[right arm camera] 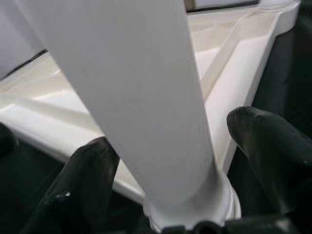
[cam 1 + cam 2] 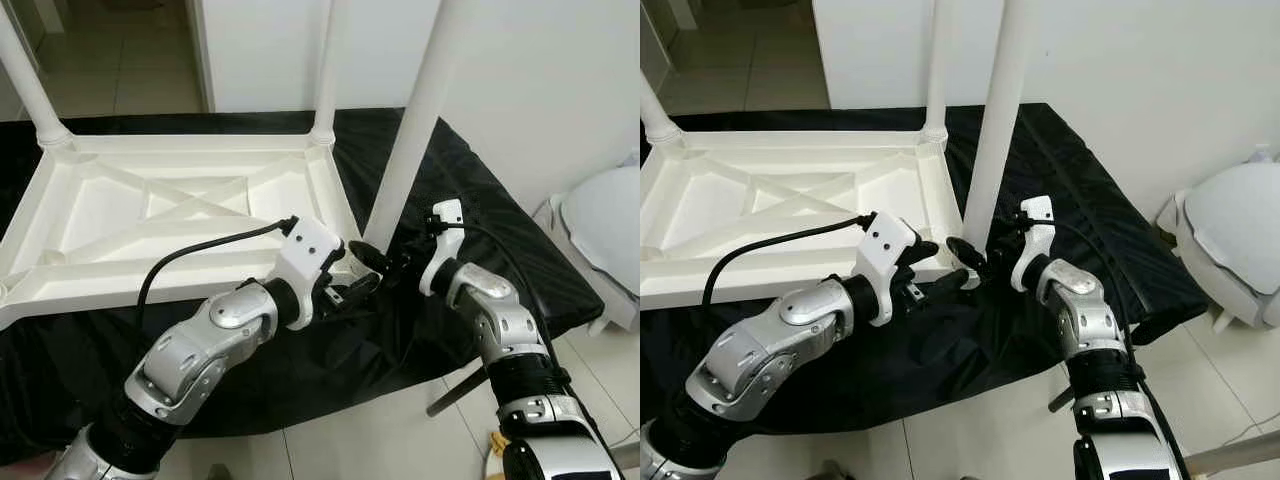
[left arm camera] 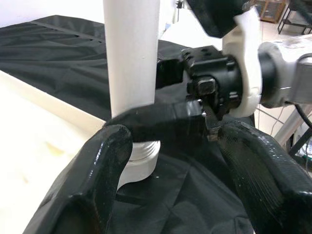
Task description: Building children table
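Observation:
A white plastic children's table (image 2: pixel 60 190) lies upside down on a black cloth (image 2: pixel 480 200). Its near right leg (image 2: pixel 410 130), a white tube, stands tilted in the corner socket (image 3: pixel 141 165). My right gripper (image 2: pixel 393 262) is open around the base of this leg, one black finger (image 1: pixel 87 185) on each side of the tube. My left gripper (image 2: pixel 362 275) is open just in front of the same corner, its two fingers (image 3: pixel 97 185) spread wide and holding nothing. Two more legs (image 2: pixel 325 70) stand upright at the far corners.
The cloth hangs over the front edge onto a pale tiled floor. A white lidded object (image 2: pixel 600 230) stands at the right, beside the wall. A grey rod (image 2: pixel 455 395) lies on the floor by my right arm. A doorway opens at the back left.

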Controlling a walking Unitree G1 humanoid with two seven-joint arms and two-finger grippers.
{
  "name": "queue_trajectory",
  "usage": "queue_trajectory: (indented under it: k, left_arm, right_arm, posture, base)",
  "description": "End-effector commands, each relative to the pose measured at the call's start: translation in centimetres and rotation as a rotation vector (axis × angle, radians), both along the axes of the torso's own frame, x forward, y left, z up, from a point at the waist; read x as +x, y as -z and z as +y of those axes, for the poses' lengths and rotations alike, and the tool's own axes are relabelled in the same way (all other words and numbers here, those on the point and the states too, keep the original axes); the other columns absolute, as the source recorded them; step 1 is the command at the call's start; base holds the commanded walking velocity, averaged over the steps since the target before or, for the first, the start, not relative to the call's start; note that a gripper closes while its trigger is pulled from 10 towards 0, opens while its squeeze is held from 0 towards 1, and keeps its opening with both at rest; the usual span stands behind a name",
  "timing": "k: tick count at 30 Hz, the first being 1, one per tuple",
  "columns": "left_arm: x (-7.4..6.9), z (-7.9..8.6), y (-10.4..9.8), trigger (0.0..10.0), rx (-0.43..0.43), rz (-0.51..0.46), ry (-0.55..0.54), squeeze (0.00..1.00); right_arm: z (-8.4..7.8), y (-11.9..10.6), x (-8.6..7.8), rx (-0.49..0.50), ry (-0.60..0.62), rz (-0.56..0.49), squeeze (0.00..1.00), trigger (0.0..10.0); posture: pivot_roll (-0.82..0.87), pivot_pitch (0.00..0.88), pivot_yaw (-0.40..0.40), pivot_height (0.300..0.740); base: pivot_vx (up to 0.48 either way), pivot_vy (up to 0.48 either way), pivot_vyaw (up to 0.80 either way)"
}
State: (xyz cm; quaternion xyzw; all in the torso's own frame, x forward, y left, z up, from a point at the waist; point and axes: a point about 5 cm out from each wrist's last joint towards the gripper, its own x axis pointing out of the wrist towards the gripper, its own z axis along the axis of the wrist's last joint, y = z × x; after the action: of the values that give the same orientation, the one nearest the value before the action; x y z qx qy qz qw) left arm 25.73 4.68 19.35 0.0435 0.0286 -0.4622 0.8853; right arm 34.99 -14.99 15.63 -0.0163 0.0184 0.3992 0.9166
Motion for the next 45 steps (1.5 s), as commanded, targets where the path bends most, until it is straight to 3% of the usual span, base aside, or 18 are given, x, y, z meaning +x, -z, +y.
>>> queue_trajectory:
  k: [1,14,15,16,17,25,35,38,40,42,45]
  left_arm:
    - [-1.1,-0.6,0.2,10.0,0.005,0.029,0.155,0.00]
    - [-1.1,-0.5,0.1,10.0,0.007,0.027,0.141,0.00]
    - [-1.2,-0.5,0.1,10.0,0.006,0.028,0.140,0.00]
    - [-1.2,-0.5,0.1,10.0,0.006,0.028,0.140,0.00]
    - [-1.2,-0.4,0.0,10.0,0.005,0.029,0.136,0.00]
    - [-1.2,-0.3,0.1,10.0,0.002,0.033,0.123,0.00]
    - [-1.3,-0.4,0.1,10.0,-0.001,0.035,0.131,0.00]
    - [-1.3,-0.5,0.1,10.0,-0.001,0.036,0.133,0.00]
    - [-1.4,-0.6,0.2,10.0,-0.003,0.040,0.136,0.00]
    - [-1.4,-0.6,0.2,10.0,-0.003,0.040,0.136,0.00]
    - [-1.5,-0.7,0.2,10.0,-0.004,0.044,0.139,0.00]
  right_arm:
    - [0.0,0.3,0.5,-0.038,-0.047,0.013,0.00,10.0]
    - [1.5,1.0,1.9,-0.102,-0.079,0.035,0.00,10.0]
    - [1.5,1.1,2.0,-0.104,-0.079,0.035,0.00,5.1]
    - [1.5,1.1,2.0,-0.104,-0.079,0.035,0.00,5.1]
    - [1.4,1.1,2.1,-0.108,-0.074,0.038,0.00,0.0]
    - [0.4,2.0,2.0,-0.105,-0.041,0.094,0.00,0.0]
    - [-0.2,2.4,1.9,-0.073,0.066,0.066,0.00,0.0]
    - [0.2,2.5,1.7,-0.039,0.088,0.056,0.00,0.0]
    - [1.4,2.6,1.3,0.038,0.199,0.060,0.00,0.0]
    - [1.4,2.6,1.3,0.038,0.199,0.060,0.00,0.0]
    - [2.5,2.4,0.9,0.071,0.307,0.049,0.00,0.0]
  posture:
    - [-0.01,0.018,-0.054,0.740]
    - [0.01,0.016,-0.052,0.740]
    - [0.02,0.019,-0.054,0.740]
    - [0.02,0.019,-0.054,0.740]
    - [0.02,0.021,-0.056,0.740]
    - [0.02,0.027,-0.061,0.740]
    - [0.00,0.040,-0.063,0.740]
    - [0.00,0.045,-0.068,0.740]
    - [0.00,0.048,-0.068,0.740]
    - [0.00,0.048,-0.068,0.740]
    - [0.00,0.046,-0.071,0.740]
  base:
    - [0.000,0.000,0.00]
    - [0.000,0.000,0.00]
    - [0.000,0.000,0.00]
    - [0.000,0.000,0.00]
    - [0.000,0.000,0.00]
    - [0.000,0.000,0.00]
    - [0.000,0.000,0.00]
    - [0.000,0.000,0.00]
    - [0.000,0.000,0.00]
    - [0.000,0.000,0.00]
    - [0.000,0.000,0.00]
